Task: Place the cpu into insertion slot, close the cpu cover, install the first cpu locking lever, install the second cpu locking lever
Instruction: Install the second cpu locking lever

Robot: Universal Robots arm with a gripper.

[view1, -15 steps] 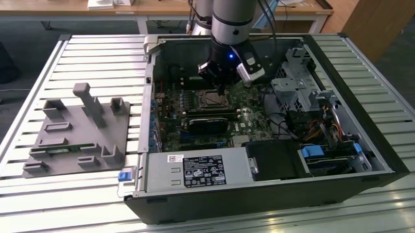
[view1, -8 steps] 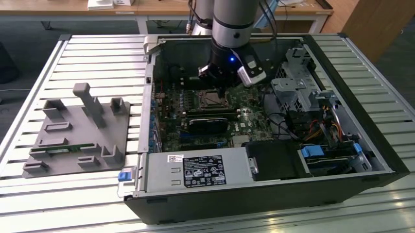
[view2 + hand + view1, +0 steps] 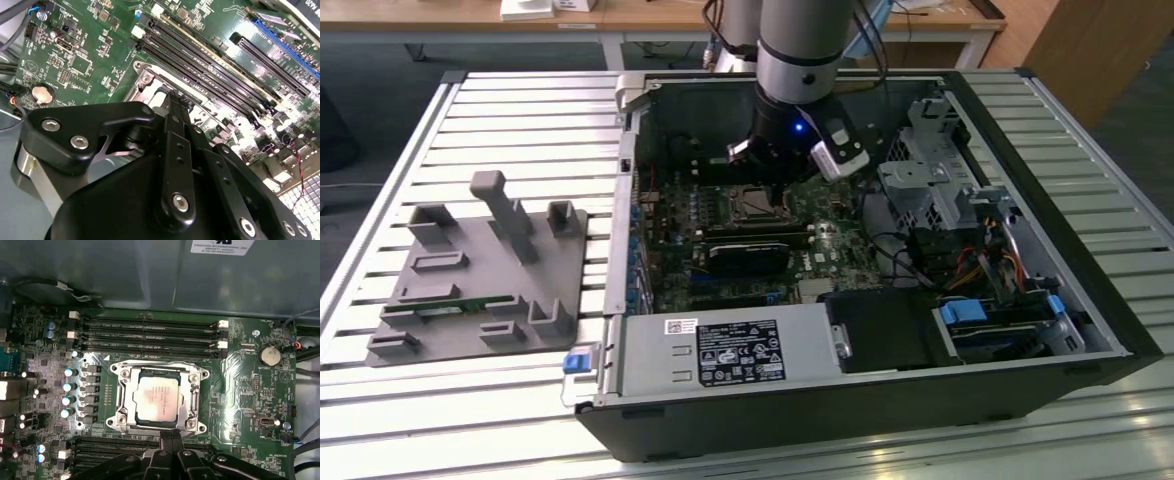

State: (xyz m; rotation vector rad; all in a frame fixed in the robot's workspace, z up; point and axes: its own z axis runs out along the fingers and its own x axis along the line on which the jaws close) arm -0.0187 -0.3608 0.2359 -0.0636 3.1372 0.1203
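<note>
The cpu, a pale tan-silver square, lies flat in the insertion slot on the green motherboard. The cpu cover, a silver frame, lies down around the chip's edges. My gripper is shut, its two black fingertips pressed together at the edge of the socket with nothing visible between them. In the second wrist view the fingertips reach down to the silver frame. In the exterior view the gripper hangs inside the open computer case, just above the socket.
Black memory slots run along both sides of the socket and a coin battery sits nearby. A black card, a power supply and a drive cage crowd the case. A grey fixture plate lies outside it.
</note>
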